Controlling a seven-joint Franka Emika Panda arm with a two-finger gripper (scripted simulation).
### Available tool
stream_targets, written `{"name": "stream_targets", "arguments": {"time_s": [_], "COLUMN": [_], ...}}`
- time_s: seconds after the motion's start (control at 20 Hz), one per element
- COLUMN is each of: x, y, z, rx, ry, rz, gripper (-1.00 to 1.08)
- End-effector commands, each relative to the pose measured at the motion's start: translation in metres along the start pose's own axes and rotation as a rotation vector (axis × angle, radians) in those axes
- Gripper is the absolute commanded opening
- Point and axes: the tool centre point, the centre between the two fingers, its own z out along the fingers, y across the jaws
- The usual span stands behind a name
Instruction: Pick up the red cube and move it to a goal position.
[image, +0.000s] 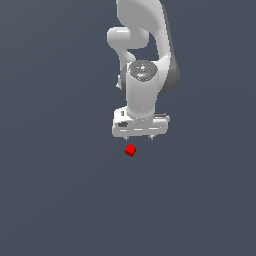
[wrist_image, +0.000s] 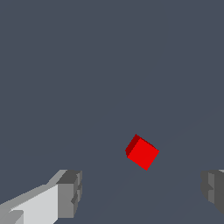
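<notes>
The red cube (image: 130, 150) is a tiny bright red block lying on the dark grey floor, just in front of and below the white arm's hand. My gripper (image: 140, 137) hangs above it, pointing down, with its two short fingers spread wide apart. In the wrist view the red cube (wrist_image: 142, 152) lies turned at an angle, ahead of the gap between the two grey fingertips (wrist_image: 70, 192), and nothing is held. The gripper is open and apart from the cube.
The white arm (image: 145, 60) rises behind the gripper toward the top of the exterior view. The flat dark grey floor (image: 50, 190) spreads all around with no other objects in view.
</notes>
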Motion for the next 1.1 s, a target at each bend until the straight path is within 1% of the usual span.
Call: {"name": "stream_targets", "arguments": {"time_s": [0.0,0.3,0.55,0.8,1.05], "x": [0.0,-0.001,-0.003,-0.007,-0.013], "y": [0.0,0.002,0.006,0.013,0.021], "z": [0.0,0.007,0.022,0.047,0.081], "rx": [0.0,-0.002,-0.006,-0.013,-0.023], "ry": [0.0,0.0,0.0,0.0,-0.001], "rz": [0.0,0.026,0.089,0.19,0.328], "gripper": [1.0,1.0,1.0,1.0,1.0]}}
